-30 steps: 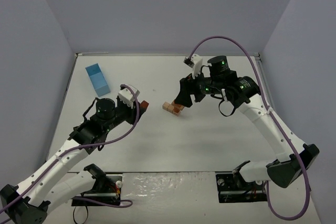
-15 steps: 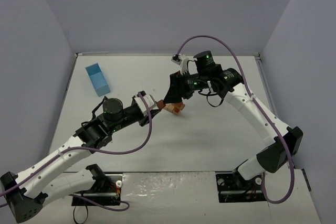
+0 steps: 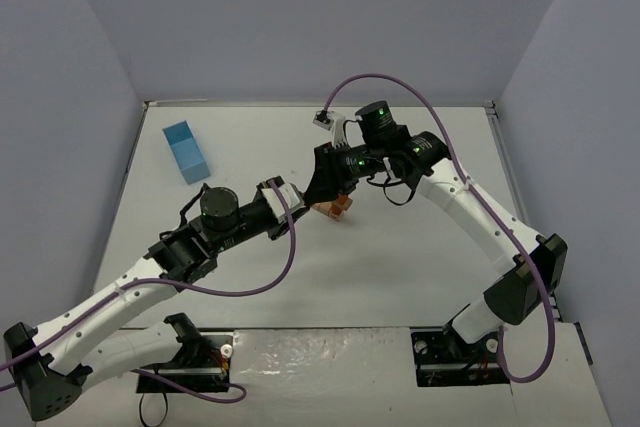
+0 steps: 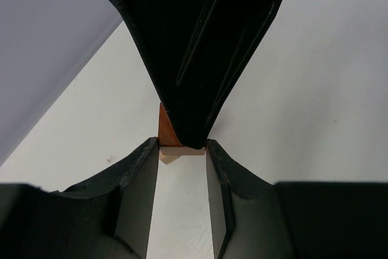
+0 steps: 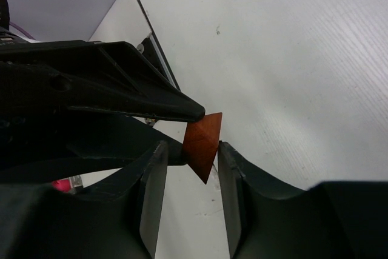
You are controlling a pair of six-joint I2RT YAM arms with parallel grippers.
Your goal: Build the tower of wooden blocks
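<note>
Overhead, I see the light-blue box (image 3: 186,150) on the white table (image 3: 400,267). The wood blocks (image 3: 337,209), a tiny clump of reddish-brown and tan pieces, lie well apart from that box, off toward the right arm's side of it and somewhat nearer the arm bases. Both arms extend to that one spot. The left gripper (image 3: 300,204) is on the box's side of the clump, and the right gripper (image 3: 322,197) is on the side away from the box. Their tips meet just beside the blocks. From this height I cannot tell how either pair of jaws stands.

On the left wrist camera, the left gripper (image 4: 182,148) shows its two fingers with a narrow gap between them. A reddish-brown block (image 4: 165,127), with a pale tan patch under it, sits right at the tips and is held between both fingers. A broad black finger (image 4: 200,47) of the right gripper covers part of the block. This hand is clenched on it.

On the right wrist camera, the right gripper (image 5: 193,147) straddles the reddish-brown block (image 5: 203,141) with its jaws apart. One finger is at the block's corner and the other stands off it with a gap. The left gripper's black fingers (image 5: 121,89) point in from the side, their tips at the block.
</note>
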